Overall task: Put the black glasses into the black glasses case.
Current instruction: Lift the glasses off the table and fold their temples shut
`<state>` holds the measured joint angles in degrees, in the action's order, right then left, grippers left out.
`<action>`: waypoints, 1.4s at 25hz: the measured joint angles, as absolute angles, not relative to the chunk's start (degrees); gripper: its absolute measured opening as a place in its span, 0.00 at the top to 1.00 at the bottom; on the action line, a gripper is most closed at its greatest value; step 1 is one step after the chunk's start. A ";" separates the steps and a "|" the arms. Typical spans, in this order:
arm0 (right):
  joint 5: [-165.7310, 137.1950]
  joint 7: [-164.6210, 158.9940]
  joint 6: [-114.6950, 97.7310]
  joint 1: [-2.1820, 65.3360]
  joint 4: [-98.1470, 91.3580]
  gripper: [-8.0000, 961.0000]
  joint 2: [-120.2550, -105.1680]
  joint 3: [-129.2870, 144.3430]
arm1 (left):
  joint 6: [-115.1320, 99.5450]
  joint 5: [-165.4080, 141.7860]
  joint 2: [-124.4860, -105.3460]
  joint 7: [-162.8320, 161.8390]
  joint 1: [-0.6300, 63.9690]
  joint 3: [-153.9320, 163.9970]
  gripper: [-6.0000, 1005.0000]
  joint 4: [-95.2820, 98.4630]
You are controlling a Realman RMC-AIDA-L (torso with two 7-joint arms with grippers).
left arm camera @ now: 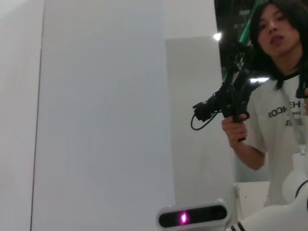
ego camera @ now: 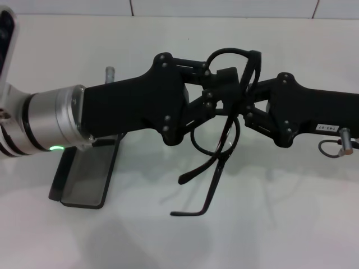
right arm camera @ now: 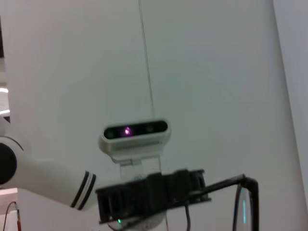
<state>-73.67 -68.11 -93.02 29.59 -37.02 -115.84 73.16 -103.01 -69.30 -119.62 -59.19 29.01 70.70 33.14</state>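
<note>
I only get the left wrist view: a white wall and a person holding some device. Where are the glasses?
Observer: The head view shows the black glasses up in the air, above the table, with their temple arms hanging down.
Operator: What keeps them up there?
Observer: The left gripper and the right gripper meet at the frame from opposite sides; I cannot tell which one bears it.
Operator: And where should they end up?
Observer: The black glasses case lies open on the table, partly under the left arm.
</note>
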 joint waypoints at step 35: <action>-71.75 -68.77 -91.63 32.26 -36.55 0.90 -116.19 75.15 | -104.46 -69.08 -119.71 -57.81 29.37 70.93 0.85 31.52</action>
